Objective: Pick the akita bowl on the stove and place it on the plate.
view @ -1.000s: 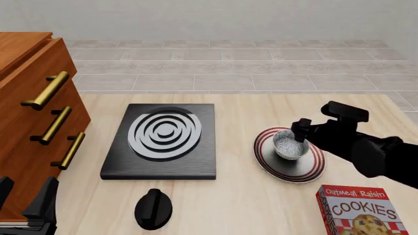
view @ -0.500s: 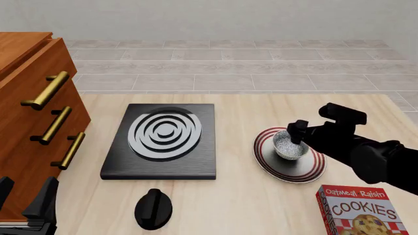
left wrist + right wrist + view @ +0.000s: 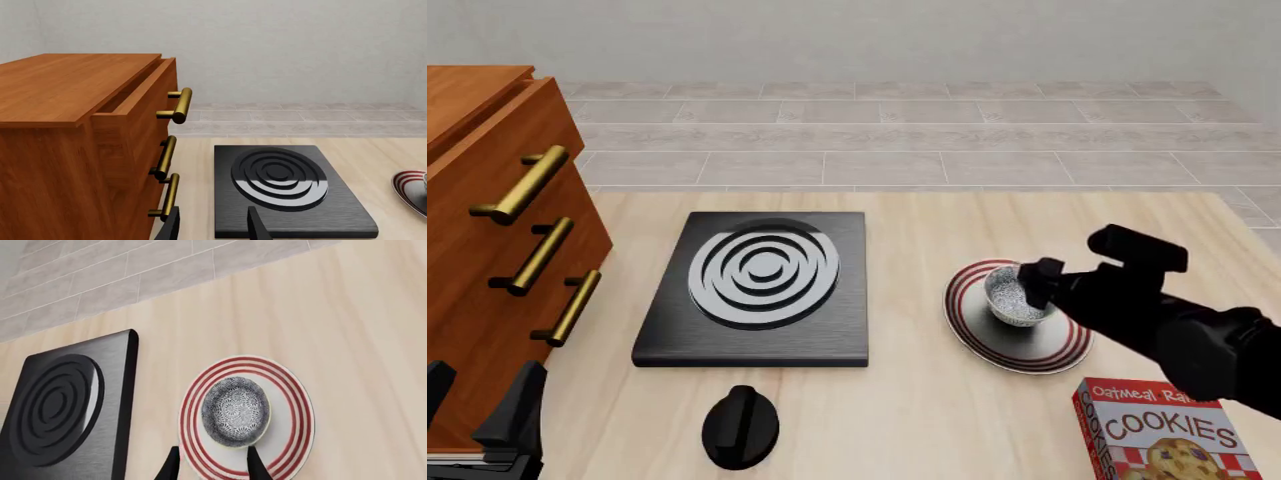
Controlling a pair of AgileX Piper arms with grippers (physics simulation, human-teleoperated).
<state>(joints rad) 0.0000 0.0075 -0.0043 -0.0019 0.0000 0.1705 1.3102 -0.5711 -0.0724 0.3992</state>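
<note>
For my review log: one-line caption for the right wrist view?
Small speckled grey bowl sits on the red-ringed white plate, beside the black ringed stove; open right hand above, apart.

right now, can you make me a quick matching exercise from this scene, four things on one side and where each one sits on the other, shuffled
Things:
1. akita bowl
2. cookies box
3. black knob
4. wooden drawer cabinet

Places:
A. on the table just in front of the stove
B. at the table's left edge, beside the stove
C. on the plate
D. near right corner of the table, in front of the plate

Pairs: 1-C, 2-D, 3-A, 4-B
</note>
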